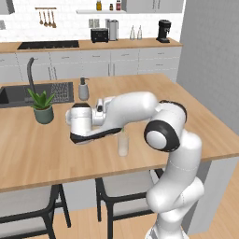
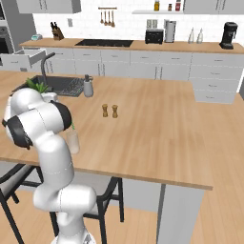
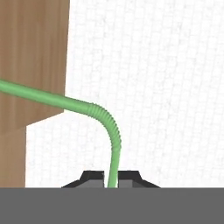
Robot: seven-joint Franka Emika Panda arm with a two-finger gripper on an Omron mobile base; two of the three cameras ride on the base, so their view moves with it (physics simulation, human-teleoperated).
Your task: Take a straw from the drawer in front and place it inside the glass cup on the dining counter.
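Observation:
In the hand view my gripper (image 3: 112, 179) is shut on the lower end of the bright green straw (image 3: 107, 120). The straw rises from the fingertips, bends at its ribbed joint and runs off to the left. The clear glass cup (image 1: 123, 144) stands on the dining counter (image 1: 196, 116) near its front edge, just below my forearm. From the right base view the glass cup (image 2: 73, 142) stands beside my arm, and a green sliver of the straw (image 2: 73, 126) shows above its rim. The light-grey drawer (image 2: 20, 59) stands open at the far left.
A potted plant (image 1: 43, 107), a grey soap dispenser (image 1: 83, 88) and the dark sink (image 1: 28, 94) with its faucet lie left of the cup. Two brown shakers (image 2: 110, 110) stand mid-counter. Dark chairs (image 1: 122, 189) are tucked under the counter's front edge.

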